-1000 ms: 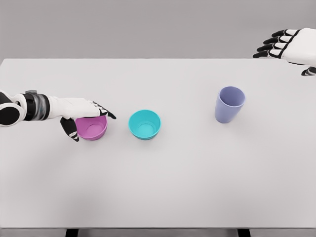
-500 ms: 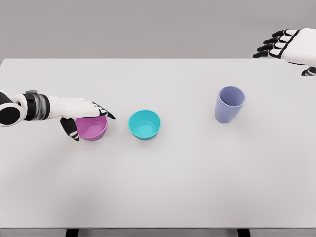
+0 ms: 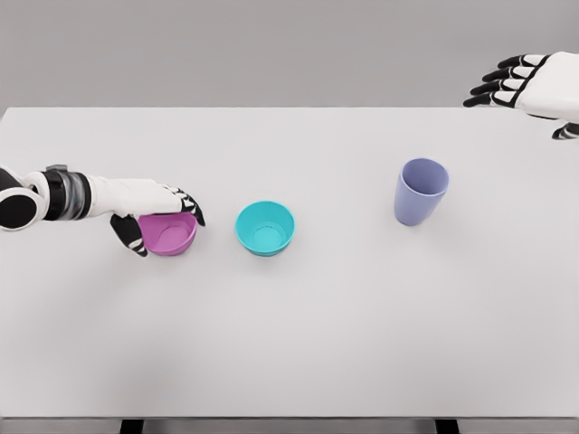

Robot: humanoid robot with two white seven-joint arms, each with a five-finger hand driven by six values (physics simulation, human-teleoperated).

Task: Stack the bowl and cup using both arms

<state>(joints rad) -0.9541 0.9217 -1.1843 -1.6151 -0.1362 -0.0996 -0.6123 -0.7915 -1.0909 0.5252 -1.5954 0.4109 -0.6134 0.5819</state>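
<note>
On the left of the white table (image 3: 298, 334) sits a pink bowl (image 3: 172, 237). My left hand (image 3: 163, 226) reaches in from the left and is shut on it, with fingers curled over the far rim and the thumb against the near-left wall. A teal bowl (image 3: 265, 228) stands upright just right of it, apart from the hand. A lavender cup (image 3: 420, 191) stands upright to the right of the middle. My right hand (image 3: 517, 80) hovers at the far right corner, well away from the cup, its fingers spread and holding nothing.
The table's far edge runs behind the cup and bowls. Nothing else stands on the table.
The left hand's fingers have curled down from a flatter pose over the pink bowl onto its rim. The right hand, teal bowl and cup have not moved.
</note>
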